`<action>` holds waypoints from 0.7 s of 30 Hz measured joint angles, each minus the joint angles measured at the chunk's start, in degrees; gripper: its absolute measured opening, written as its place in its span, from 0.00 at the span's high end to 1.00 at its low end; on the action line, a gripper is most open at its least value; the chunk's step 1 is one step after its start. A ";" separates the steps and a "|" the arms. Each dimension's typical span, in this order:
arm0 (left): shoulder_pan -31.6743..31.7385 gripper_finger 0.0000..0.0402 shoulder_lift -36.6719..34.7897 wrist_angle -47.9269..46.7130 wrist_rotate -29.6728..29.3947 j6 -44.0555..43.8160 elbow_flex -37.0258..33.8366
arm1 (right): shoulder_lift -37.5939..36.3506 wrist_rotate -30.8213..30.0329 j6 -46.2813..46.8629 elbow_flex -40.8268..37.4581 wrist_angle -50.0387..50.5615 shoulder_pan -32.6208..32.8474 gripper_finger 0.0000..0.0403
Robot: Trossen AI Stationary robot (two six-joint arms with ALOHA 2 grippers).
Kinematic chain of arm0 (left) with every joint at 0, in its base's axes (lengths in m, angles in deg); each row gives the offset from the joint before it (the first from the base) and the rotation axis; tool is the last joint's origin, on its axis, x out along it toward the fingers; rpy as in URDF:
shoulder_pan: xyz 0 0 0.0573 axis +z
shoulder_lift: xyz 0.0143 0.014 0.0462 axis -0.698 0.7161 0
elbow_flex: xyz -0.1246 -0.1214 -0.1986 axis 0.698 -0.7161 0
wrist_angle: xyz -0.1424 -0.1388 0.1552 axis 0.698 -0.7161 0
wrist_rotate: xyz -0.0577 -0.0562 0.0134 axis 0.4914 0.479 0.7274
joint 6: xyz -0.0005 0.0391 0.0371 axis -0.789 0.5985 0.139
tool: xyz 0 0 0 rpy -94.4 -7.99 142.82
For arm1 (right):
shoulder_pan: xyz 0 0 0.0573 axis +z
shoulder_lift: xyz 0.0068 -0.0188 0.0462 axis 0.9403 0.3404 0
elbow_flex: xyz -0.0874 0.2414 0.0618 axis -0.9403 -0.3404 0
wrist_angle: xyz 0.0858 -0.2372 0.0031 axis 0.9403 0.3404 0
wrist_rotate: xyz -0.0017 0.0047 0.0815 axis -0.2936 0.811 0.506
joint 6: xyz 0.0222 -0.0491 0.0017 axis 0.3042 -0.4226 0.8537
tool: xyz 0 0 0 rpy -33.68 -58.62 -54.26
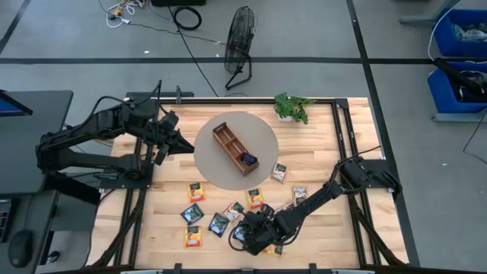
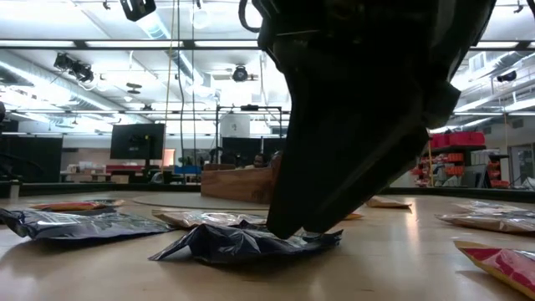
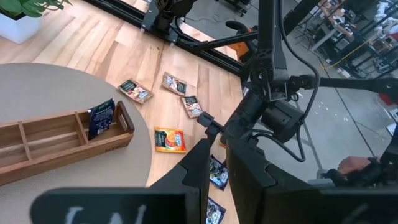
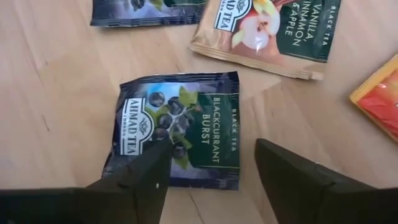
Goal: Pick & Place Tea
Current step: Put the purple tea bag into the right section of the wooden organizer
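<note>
My right gripper (image 4: 211,163) is open, low over the table's near middle (image 1: 245,234), straddling one edge of a dark blue "Blackcurrant Burst" tea sachet (image 4: 180,121). That sachet lies on the wood, slightly crumpled in the low view (image 2: 242,242). Several other sachets, orange, blue and beige, lie scattered around it (image 1: 198,192) (image 1: 219,224) (image 1: 280,173). The wooden tray (image 1: 234,148) sits on a round grey mat with one dark blue sachet (image 3: 101,118) standing in its end compartment. My left gripper (image 3: 217,163) waits at the mat's left edge (image 1: 173,141), a narrow gap between its fingers. My right gripper comes down from above onto the dark blue sachet. One fingertip (image 4: 152,167) rests on the sachet's face near its middle (image 4: 171,146). The other finger (image 4: 289,174) stands on bare wood beside the sachet's edge. The sachet lies on the table under that fingertip (image 2: 288,232).
A small green plant (image 1: 293,106) stands at the table's far edge. A beige "Vanilla, Cinnamon & Apple" sachet (image 4: 267,31) and an orange one (image 4: 379,99) lie close to the right gripper. The grey mat (image 1: 209,171) fills the table's middle.
</note>
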 joint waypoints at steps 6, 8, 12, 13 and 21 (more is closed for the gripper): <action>-0.01 0.86 0.00 -0.02 -0.01 0.04 0.00 | 1.78 1.40 -0.07 0.07 0.56 0.02 0.48; -0.02 0.86 0.00 0.03 -0.01 0.04 0.00 | 2.02 1.53 -0.09 0.09 0.31 -0.02 0.54; 0.01 0.86 0.00 0.03 -0.01 0.04 0.00 | 2.10 2.12 -0.20 0.02 0.24 -0.13 0.74; -0.01 0.86 0.00 0.02 -0.01 0.04 0.00 | 2.12 2.13 0.05 -0.01 0.15 -0.15 0.81; -0.01 0.86 0.00 0.04 -0.01 0.58 0.00 | 2.28 4.55 4.70 0.20 1.07 -1.01 0.99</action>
